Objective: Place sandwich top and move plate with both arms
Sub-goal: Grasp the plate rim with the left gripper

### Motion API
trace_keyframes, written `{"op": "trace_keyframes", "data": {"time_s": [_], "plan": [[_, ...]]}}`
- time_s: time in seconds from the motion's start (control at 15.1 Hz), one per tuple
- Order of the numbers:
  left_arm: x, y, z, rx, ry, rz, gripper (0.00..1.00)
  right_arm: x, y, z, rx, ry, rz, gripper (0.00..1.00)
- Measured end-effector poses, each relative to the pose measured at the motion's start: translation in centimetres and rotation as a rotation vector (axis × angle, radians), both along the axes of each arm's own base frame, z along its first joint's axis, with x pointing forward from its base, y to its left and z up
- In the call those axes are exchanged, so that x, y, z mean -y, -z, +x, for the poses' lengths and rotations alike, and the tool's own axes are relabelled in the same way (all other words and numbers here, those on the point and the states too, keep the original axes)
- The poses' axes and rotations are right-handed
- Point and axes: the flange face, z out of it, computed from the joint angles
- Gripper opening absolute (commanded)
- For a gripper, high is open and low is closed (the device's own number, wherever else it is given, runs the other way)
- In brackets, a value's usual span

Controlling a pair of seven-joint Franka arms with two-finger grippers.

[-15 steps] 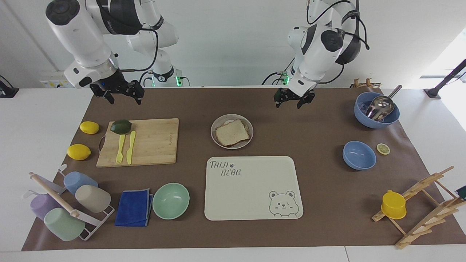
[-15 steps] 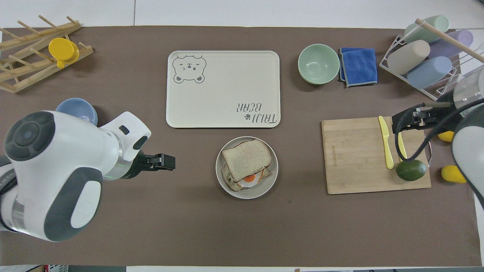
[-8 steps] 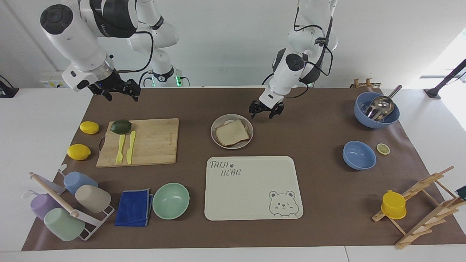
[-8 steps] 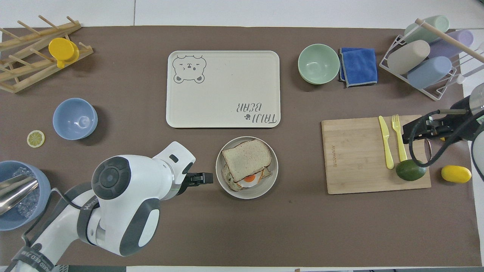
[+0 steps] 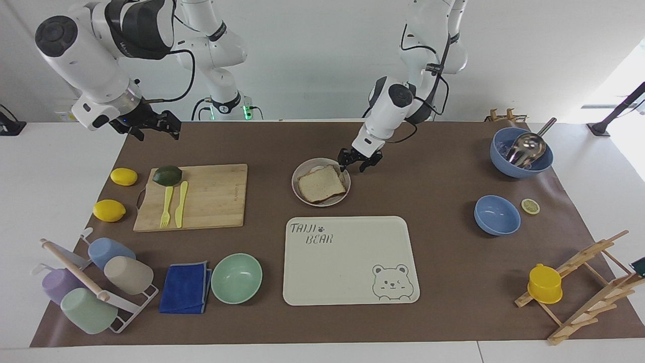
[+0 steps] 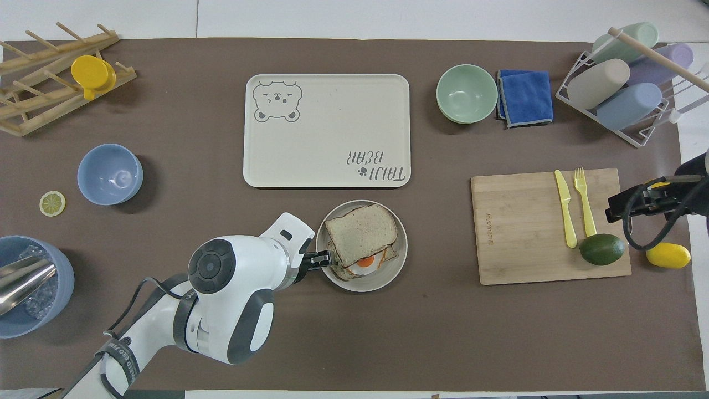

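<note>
Surface: brown mat (image 5: 443, 252) over a white table (image 5: 50, 166); white wall at the robots' end
Sandwich top: sandwich top (image 5: 321, 183) lies slightly askew on an egg toast (image 6: 365, 261); egg shows under its robot-side edge in the overhead view
Plate: plate (image 5: 302, 172) holds the stack; nearer to the robots than the bear tray (image 5: 347, 262), just beside it, not touching
Left gripper: left gripper (image 5: 359, 161) low at the plate's rim on the left arm's side; jaws more than half open, closing, holding nothing; contact with rim cannot be told
Right gripper: right gripper (image 5: 148, 126) raised over the mat's right-hand end in the overhead view, near the cutting board (image 5: 211, 196); jaws spread, empty
Clutter: mint bowl (image 5: 236, 278) and blue cloth (image 5: 185, 287) beside the tray; avocado (image 5: 167, 175) on the board
</note>
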Motion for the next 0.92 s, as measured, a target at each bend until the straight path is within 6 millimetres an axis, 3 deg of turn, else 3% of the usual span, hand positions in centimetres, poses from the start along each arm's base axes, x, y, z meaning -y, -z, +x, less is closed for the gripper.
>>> {"op": "trace_keyframes", "data": {"time_s": [0.13,0.4,0.59,0.73,0.92], "plan": [[0.0,0.0,0.0,-0.004,-0.011,-0.001,0.5,-0.7,-0.3,0.1,0.006,-0.009,-0.005,1.0],[0.4,0.2,-0.2,-0.007,-0.016,-0.004,0.47,0.4,-0.5,0.4,-0.003,0.011,-0.007,1.0],[0.7,0.6,-0.4,-0.004,-0.016,-0.004,0.41,0.0,0.1,0.4,-0.047,0.003,-0.007,1.0],[0.8,0.8,-0.4,-0.003,-0.016,-0.003,0.29,-0.2,0.7,0.8,-0.069,-0.003,-0.024,1.0],[1.0,0.7,-0.5,0.002,-0.017,-0.006,0.02,-0.4,0.5,2.1,-0.086,-0.002,-0.038,1.0]]}}
